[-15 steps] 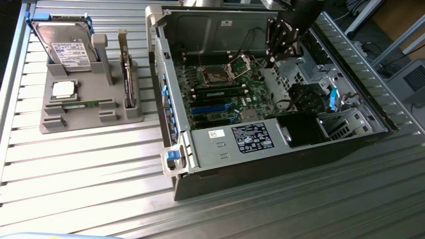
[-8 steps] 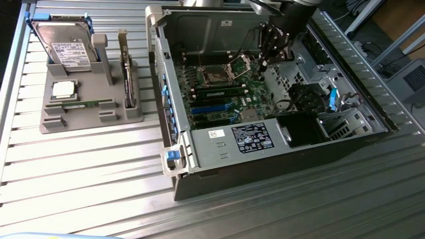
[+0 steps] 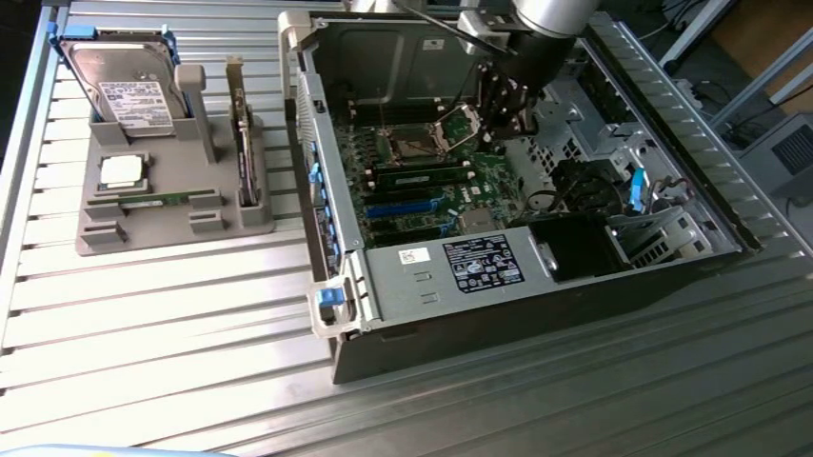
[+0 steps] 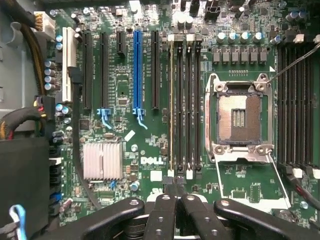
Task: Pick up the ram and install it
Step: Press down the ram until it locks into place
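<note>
Wrist view: gripper point(image 4: 171, 192) jaws together, hanging just over the motherboard point(image 4: 125, 80); a ram point(image 4: 171, 105) stands edge-on in its slot beside the open CPU socket point(image 4: 240, 117), blue slot point(image 4: 138, 70) further off.

Exterior view: gripper point(image 3: 498, 122) inside the open case point(image 3: 420, 286). Second ram point(image 3: 240, 143) lying flat in the grey holder point(image 3: 152, 228) with hard drive point(image 3: 124, 90), on a ribbed metal table point(image 3: 166, 324).
</note>
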Action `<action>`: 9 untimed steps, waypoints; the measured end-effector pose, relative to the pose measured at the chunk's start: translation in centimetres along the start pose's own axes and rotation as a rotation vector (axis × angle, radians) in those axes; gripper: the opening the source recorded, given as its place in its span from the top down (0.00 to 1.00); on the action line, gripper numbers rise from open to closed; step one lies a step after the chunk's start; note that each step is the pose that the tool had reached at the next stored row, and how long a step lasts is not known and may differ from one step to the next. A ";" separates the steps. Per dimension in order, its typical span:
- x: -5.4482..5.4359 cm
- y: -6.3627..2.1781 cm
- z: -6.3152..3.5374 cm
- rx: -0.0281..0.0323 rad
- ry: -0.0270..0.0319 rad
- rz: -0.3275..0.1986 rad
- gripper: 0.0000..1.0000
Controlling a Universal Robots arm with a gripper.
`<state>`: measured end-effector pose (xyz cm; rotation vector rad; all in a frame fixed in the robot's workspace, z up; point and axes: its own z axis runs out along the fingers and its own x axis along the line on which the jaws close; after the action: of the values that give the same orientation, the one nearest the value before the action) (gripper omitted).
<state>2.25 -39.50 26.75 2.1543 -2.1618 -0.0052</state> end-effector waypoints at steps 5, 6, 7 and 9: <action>-0.2 0.35 1.25 -0.0001 0.0017 0.000 0.89; -0.2 0.33 1.63 -0.0001 0.0017 0.000 0.89; -0.2 0.34 1.88 -0.0001 0.0017 0.000 0.89; -0.2 0.36 2.35 -0.0001 0.0018 0.000 0.89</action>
<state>1.73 -39.41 24.42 2.1533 -2.1608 -0.0033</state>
